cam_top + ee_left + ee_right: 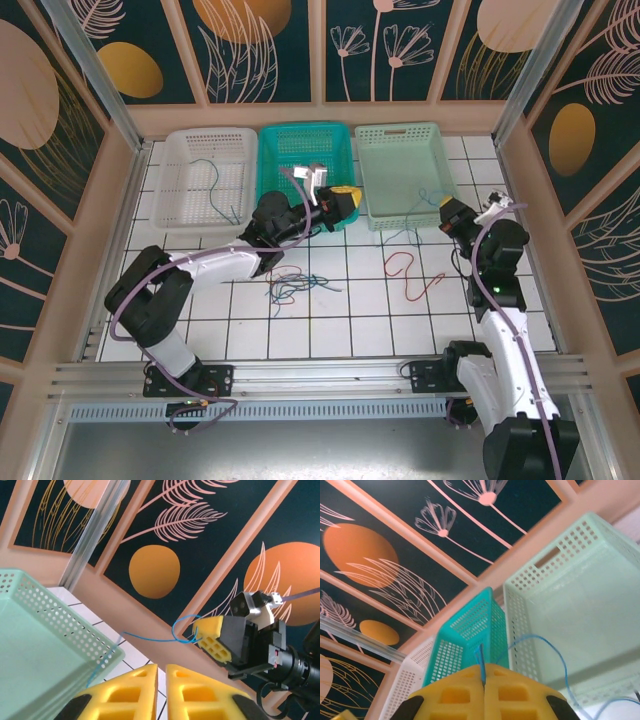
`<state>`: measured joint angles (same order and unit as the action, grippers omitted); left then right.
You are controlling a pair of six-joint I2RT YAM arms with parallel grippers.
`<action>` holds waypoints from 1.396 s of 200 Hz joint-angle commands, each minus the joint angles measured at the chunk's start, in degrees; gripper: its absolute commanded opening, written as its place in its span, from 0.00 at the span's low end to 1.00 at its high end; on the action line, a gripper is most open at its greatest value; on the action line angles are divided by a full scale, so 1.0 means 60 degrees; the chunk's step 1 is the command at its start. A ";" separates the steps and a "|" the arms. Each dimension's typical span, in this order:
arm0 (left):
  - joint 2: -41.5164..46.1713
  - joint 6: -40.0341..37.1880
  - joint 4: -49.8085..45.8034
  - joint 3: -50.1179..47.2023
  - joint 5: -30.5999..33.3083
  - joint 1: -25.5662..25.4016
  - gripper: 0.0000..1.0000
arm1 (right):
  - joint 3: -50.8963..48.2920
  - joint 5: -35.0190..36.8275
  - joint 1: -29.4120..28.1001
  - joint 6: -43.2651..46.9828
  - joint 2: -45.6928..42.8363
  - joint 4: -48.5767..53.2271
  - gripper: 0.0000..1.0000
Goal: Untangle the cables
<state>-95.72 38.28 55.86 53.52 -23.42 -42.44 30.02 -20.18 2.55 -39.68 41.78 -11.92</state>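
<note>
A thin blue cable is pinched between the tips of my right gripper, which is shut on it. From there it arcs down over the front wall of the light green basket. In the left wrist view the same blue cable forms a small loop at the right gripper. My left gripper stands a narrow gap open and holds nothing. From above, the left gripper is at the teal basket's front right corner and the right gripper at the green basket's front right.
A red cable lies on the tiles in front of the green basket. A tangle of blue, green and purplish cables lies mid-table. The white basket holds one blue cable. The teal basket stands between the two.
</note>
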 commanded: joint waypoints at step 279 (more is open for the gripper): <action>-0.0468 -0.1640 -0.2429 0.2745 -0.2285 -0.0001 0.51 | 0.2441 -0.4701 -0.0981 0.4209 0.1090 0.0920 0.00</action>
<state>-102.17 27.46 35.94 72.18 -38.28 -42.63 42.41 -48.97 -2.85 -16.34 48.45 -6.81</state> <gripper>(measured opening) 0.521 0.048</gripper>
